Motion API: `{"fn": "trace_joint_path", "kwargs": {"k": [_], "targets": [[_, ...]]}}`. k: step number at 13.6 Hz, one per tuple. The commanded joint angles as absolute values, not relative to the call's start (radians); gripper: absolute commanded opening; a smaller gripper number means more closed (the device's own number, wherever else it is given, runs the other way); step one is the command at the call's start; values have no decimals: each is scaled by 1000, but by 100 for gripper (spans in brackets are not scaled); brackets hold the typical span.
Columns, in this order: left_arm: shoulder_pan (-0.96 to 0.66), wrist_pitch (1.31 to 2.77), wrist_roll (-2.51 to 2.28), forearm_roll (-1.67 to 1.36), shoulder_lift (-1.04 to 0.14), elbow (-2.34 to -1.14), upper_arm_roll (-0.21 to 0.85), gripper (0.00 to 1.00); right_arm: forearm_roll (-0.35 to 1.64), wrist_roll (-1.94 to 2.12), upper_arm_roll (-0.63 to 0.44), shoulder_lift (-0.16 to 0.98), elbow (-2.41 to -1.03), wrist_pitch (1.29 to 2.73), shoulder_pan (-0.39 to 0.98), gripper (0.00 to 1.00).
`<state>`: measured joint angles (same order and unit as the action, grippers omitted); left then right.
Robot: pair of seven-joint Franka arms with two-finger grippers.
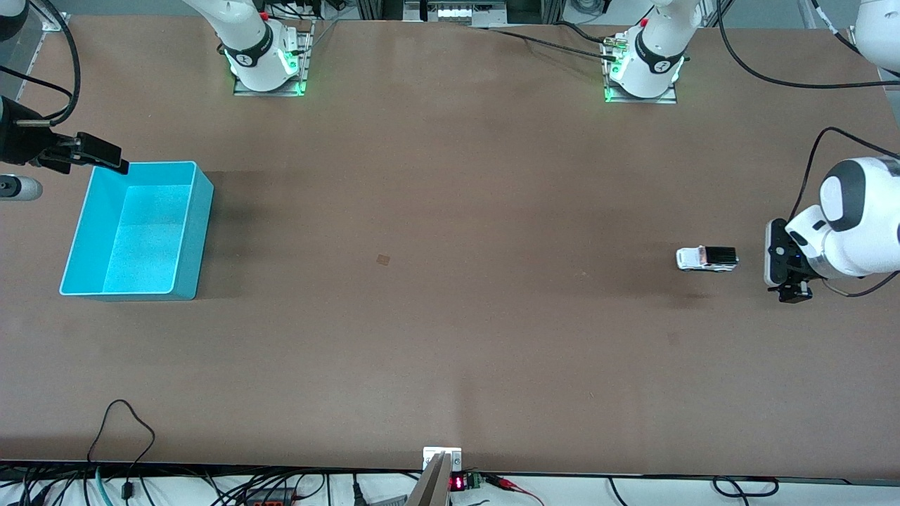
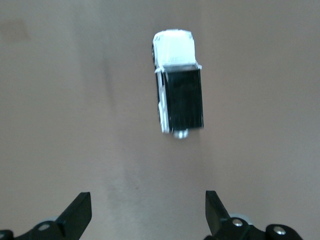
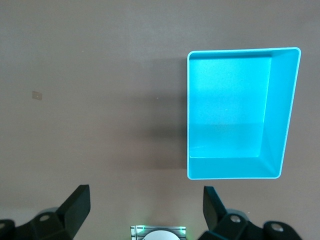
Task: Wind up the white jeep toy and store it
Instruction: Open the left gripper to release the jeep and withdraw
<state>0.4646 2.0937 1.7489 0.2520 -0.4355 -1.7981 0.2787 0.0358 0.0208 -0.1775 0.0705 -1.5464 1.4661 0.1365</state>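
Left tool (image 1: 791,295) apart beside white jeep toy (image 1: 706,258); right tool (image 3: 145,210) apart near turquoise bin (image 1: 190,288).

The front cam sits high, across the table (image 1: 450,337) from the two arm bases, and looks down over the whole top, so it is the widest view. The left wrist cam looks straight down past its own gripper (image 2: 148,212), open, onto the white jeep toy (image 2: 178,82), which it sees from above and quite near. The front view shares this: same jeep (image 1: 706,258) with the left gripper (image 1: 793,289) just beside it, at the left arm's end. The right wrist cam looks down from higher up, past the open right gripper (image 3: 146,210), onto the turquoise bin (image 3: 280,115). The front view shows this bin (image 1: 200,225) too, w/ the right gripper (image 1: 98,156) over its corner.
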Motion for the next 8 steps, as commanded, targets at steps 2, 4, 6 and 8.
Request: {"fn": "trace_joint_path", "kwargs": {"k": [2,4,6,8], "targets": [[437,2068,1752,180,-387,-1789,310,100,48,6,-176,64,-1551,1459,140,100],[398,2068,1749,91,-384,-1766,310,100,48,8,-176,64,-1551,1459,140,100],[329,2068,1737,31,-383,-1743,308,100,48,6,-176,64,-1551,1459,140,100],[287,2069,1651,26,-379,-1736,308,100,48,6,-176,64,-1551,1459,138,100]]}}
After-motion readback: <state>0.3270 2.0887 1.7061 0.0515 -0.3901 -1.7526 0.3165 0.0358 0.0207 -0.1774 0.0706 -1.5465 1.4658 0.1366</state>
